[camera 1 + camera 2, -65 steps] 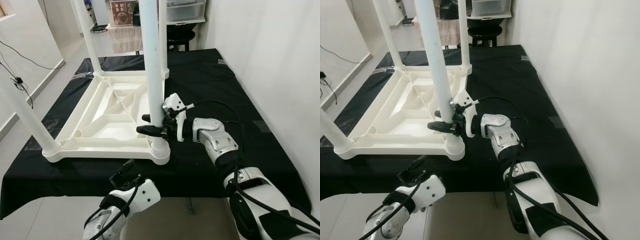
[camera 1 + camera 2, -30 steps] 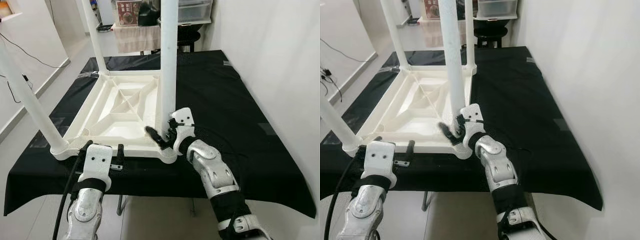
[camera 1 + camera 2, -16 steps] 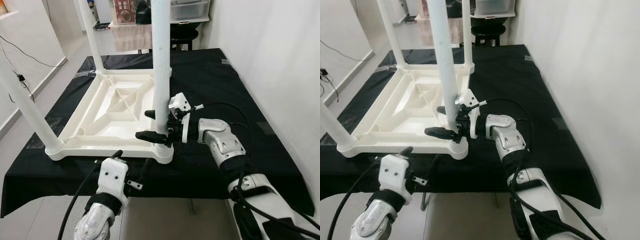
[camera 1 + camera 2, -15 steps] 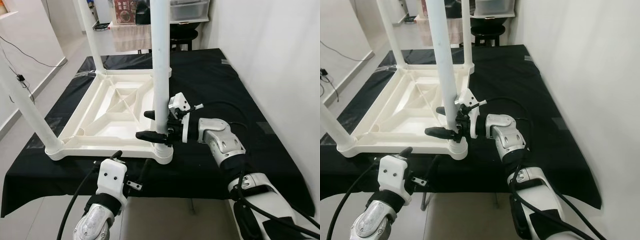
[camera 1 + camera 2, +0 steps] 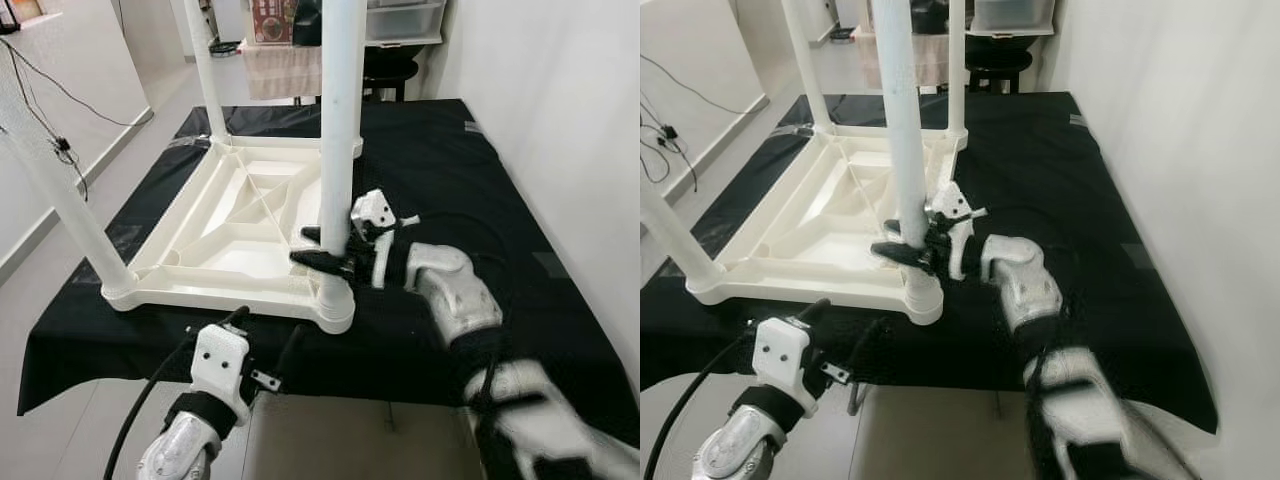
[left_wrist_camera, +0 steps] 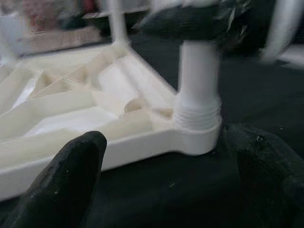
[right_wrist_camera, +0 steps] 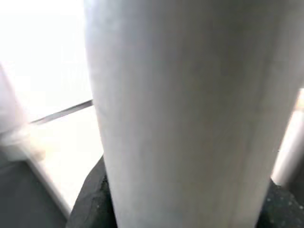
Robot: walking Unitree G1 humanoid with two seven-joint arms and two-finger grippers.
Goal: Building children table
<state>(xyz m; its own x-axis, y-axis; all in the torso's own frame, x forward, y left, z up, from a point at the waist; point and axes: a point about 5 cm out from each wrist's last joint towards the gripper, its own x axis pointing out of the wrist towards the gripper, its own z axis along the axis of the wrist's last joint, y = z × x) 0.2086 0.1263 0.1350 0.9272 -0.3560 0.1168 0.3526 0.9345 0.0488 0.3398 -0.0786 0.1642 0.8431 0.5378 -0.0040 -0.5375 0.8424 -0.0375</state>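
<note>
The white children's table top [image 5: 240,215] lies upside down on a black cloth [image 5: 450,170], with its legs standing up. My right gripper [image 5: 322,250] is shut on the near right leg [image 5: 338,120], low down just above its threaded socket [image 5: 335,300]. One finger lies on each side of the leg. In the right wrist view this leg [image 7: 185,109] fills the picture between the black fingers [image 7: 90,199]. My left gripper [image 5: 263,330] hovers open at the table's front edge, pointing at the same socket [image 6: 197,123], and holds nothing.
Other white legs stand at the near left [image 5: 65,200], far left [image 5: 205,70] and far right [image 5: 956,60] corners. A white wall [image 5: 560,120] runs close along the right. A dark stool [image 5: 385,65] and storage stand behind. Cables [image 5: 60,150] hang at the left.
The camera has shifted slightly. My right gripper stays on the near right leg, and its forearm is now blurred. The left gripper stays open at the front edge.
</note>
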